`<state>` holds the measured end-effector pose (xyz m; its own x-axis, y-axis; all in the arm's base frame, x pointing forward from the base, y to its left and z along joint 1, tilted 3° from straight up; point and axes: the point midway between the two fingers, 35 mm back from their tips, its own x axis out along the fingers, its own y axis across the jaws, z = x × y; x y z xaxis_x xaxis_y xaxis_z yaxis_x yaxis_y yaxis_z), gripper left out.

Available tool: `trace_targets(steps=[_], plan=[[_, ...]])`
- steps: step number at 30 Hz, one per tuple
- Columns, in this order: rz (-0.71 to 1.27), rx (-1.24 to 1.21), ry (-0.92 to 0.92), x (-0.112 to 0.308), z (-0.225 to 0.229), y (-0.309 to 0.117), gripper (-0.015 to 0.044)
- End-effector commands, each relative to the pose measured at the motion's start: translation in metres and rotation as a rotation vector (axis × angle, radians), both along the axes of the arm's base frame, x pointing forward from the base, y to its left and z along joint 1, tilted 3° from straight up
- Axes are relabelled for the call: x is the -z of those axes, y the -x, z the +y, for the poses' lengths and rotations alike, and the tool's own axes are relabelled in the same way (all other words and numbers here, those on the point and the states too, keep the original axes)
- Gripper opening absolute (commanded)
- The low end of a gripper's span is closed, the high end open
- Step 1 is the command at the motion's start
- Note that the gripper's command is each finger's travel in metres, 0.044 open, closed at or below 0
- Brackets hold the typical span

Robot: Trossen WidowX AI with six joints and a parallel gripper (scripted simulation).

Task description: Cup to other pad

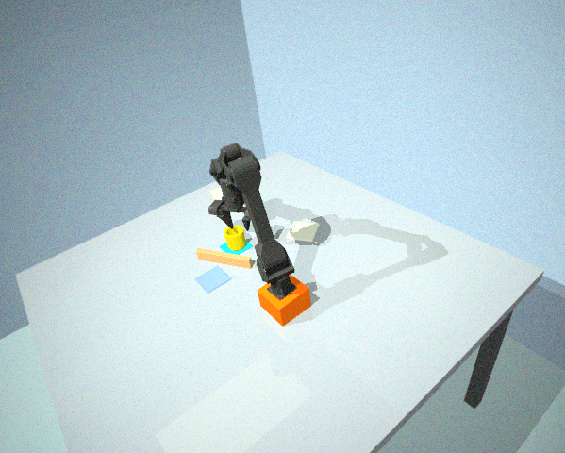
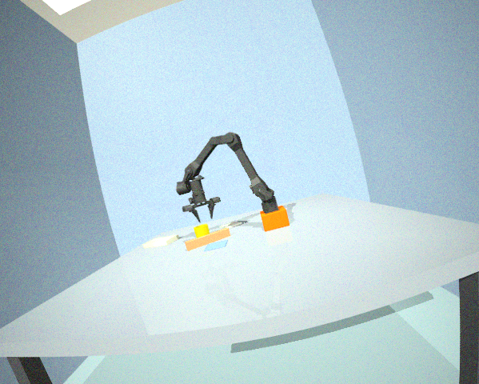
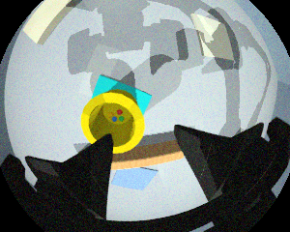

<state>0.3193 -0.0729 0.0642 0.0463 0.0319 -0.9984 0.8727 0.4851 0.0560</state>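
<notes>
The yellow cup point(image 1: 235, 241) point(image 2: 201, 230) point(image 3: 119, 137) stands upright on the cyan pad point(image 1: 247, 245) point(image 3: 111, 84). In the wrist view a red marble point(image 3: 119, 112), a blue marble point(image 3: 114, 119) and a green marble point(image 3: 121, 118) lie inside it. The light blue pad point(image 1: 213, 279) point(image 2: 216, 246) point(image 3: 134, 179) is bare. My gripper point(image 1: 240, 228) point(image 2: 205, 219) point(image 3: 143, 133) is open and empty, pointing down, with its fingertips just above the cup's rim height. In the wrist view the left fingertip overlaps the cup's rim; whether they touch is not clear.
A low orange-tan bar point(image 1: 224, 258) point(image 2: 207, 239) point(image 3: 150, 158) lies between the two pads. One cream block point(image 1: 304, 231) point(image 3: 215, 36) and another cream block point(image 1: 216, 193) point(image 2: 161, 241) point(image 3: 45, 21) lie farther off. The arm stands on an orange base point(image 1: 285, 304) point(image 2: 276, 218).
</notes>
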Motion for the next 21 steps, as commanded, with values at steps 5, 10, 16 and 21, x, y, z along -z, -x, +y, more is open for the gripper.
trace_targets(steps=[5,10,16,21], plan=[[-0.001,-0.001,0.000,-0.010,-0.001,0.000,0.0440],[-0.004,-0.002,-0.001,-0.031,-0.001,0.001,0.0440],[-0.007,-0.003,-0.003,-0.058,-0.002,0.005,0.0440],[-0.008,-0.003,-0.003,-0.064,-0.003,0.007,0.0440]])
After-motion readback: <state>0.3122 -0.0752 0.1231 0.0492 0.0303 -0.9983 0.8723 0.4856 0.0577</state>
